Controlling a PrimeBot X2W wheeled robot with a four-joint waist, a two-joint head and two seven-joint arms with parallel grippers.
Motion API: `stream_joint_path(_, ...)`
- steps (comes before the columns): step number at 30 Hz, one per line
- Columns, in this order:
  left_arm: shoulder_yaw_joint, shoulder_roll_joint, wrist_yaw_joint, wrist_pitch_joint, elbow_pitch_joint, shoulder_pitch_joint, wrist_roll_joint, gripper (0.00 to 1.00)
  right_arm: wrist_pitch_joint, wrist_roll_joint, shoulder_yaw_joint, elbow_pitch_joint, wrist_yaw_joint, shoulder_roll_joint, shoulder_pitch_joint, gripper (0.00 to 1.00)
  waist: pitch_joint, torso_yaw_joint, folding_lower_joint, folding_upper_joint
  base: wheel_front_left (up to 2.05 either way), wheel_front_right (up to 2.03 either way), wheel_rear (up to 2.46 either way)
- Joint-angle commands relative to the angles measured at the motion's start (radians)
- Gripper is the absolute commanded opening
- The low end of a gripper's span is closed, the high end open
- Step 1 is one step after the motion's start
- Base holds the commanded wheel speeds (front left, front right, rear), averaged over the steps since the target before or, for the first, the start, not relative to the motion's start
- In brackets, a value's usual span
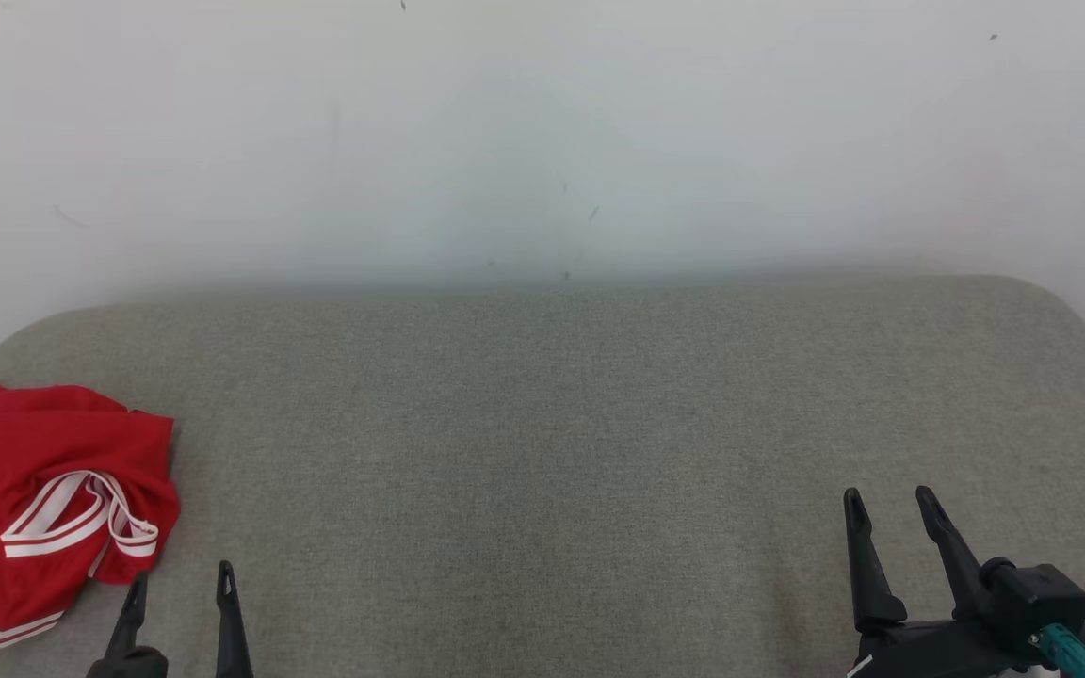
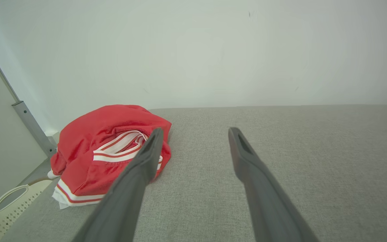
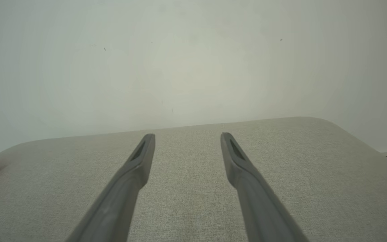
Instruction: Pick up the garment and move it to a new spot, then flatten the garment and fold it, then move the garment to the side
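Crumpled red garment (image 1: 43, 499) with white stripes, lying in a heap at the left end of the grey fabric-covered worktop (image 1: 542, 424). Left gripper (image 1: 182, 576), fingers apart and holding nothing, just beside the garment's right edge. Right gripper (image 1: 889, 494), fingers likewise apart and holding nothing, well apart from the garment, near the worktop's right end.

Soft red cloth garment (image 1: 39, 499) on coarse, matt grey woven upholstery (image 1: 542, 452).

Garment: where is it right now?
In the head view, the red garment lies crumpled at the left edge of the grey cushion, just left of the open left pincer.
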Motion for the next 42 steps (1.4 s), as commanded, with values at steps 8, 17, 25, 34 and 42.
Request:
stream_joint_path(8,-0.003,0.009,-0.001,-0.018,-0.004,0.019,0.021,1.0,-0.02,-0.005,-0.014,0.008,-0.002,-0.005,0.016,1.0,-0.003,-0.007,-0.0001,0.0,0.0,0.0,0.0)
stream_joint_path(17,-0.007,0.015,-0.009,-0.015,0.01,0.01,0.004,1.0,-0.001,0.001,-0.018,0.023,-0.002,-0.005,0.01,1.0,-0.008,-0.008,-0.0001,0.0,0.0,0.0,0.0)
stream_joint_path(25,-0.015,0.016,-0.011,-0.004,0.021,0.012,-0.006,1.0,0.007,0.005,-0.014,0.028,-0.002,-0.005,0.015,1.0,-0.012,-0.007,-0.0001,0.0,0.0,0.0,0.0)
stream_joint_path(34,-0.021,0.02,-0.006,-0.005,0.024,0.011,-0.013,1.0,0.009,0.007,-0.016,0.03,-0.002,-0.005,0.019,1.0,-0.012,0.001,-0.0001,0.0,0.0,0.0,0.0)
stream_joint_path(42,-0.025,0.022,0.003,-0.006,0.022,0.014,-0.013,1.0,0.006,0.017,-0.025,0.041,-0.002,-0.004,0.036,1.0,-0.017,0.066,-0.0001,0.0,0.0,0.0,0.0)
